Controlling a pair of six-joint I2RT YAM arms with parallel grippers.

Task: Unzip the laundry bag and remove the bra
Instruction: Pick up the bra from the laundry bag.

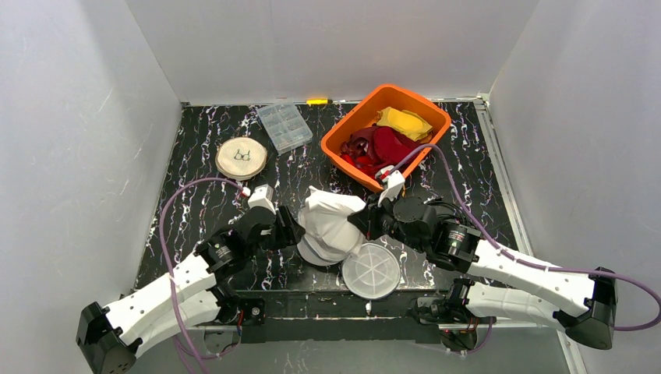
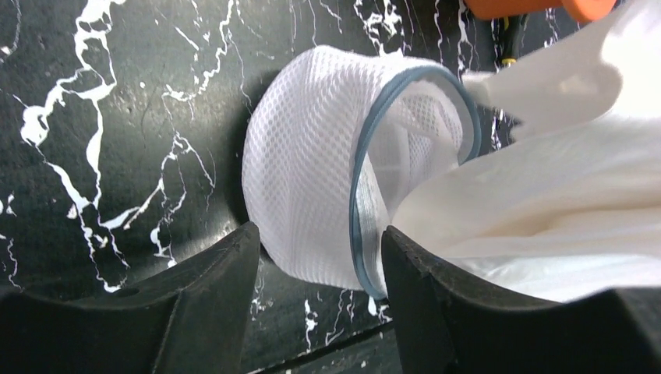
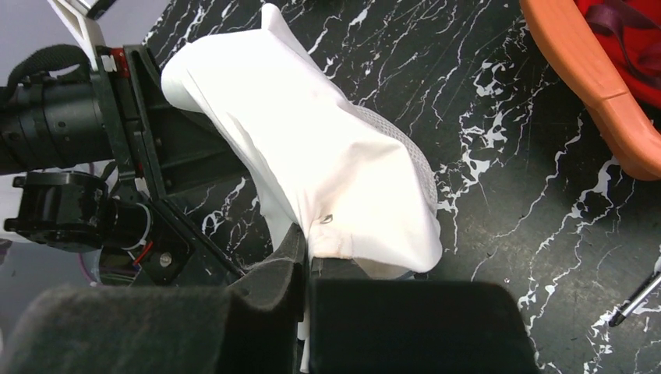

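Observation:
The white mesh laundry bag [image 1: 321, 251] with grey-blue trim sits near the table's front, open. In the left wrist view the bag [image 2: 312, 179] is tipped with its mouth to the right, and the white bra [image 2: 546, 195] comes out of it. My left gripper [image 1: 290, 230] [image 2: 319, 265] is part open at the bag. My right gripper [image 1: 365, 220] [image 3: 308, 265] is shut on an edge of the bra [image 1: 331, 214] [image 3: 312, 156] and holds it up over the bag [image 3: 409, 152].
A round white mesh disc [image 1: 372, 270] lies at the front edge beside the bag. An orange basin [image 1: 436, 117] of red and yellow clothes stands at the back right. A clear plastic box [image 1: 284, 126], a round beige pad [image 1: 241, 158] and a yellow marker [image 1: 317, 101] lie at the back.

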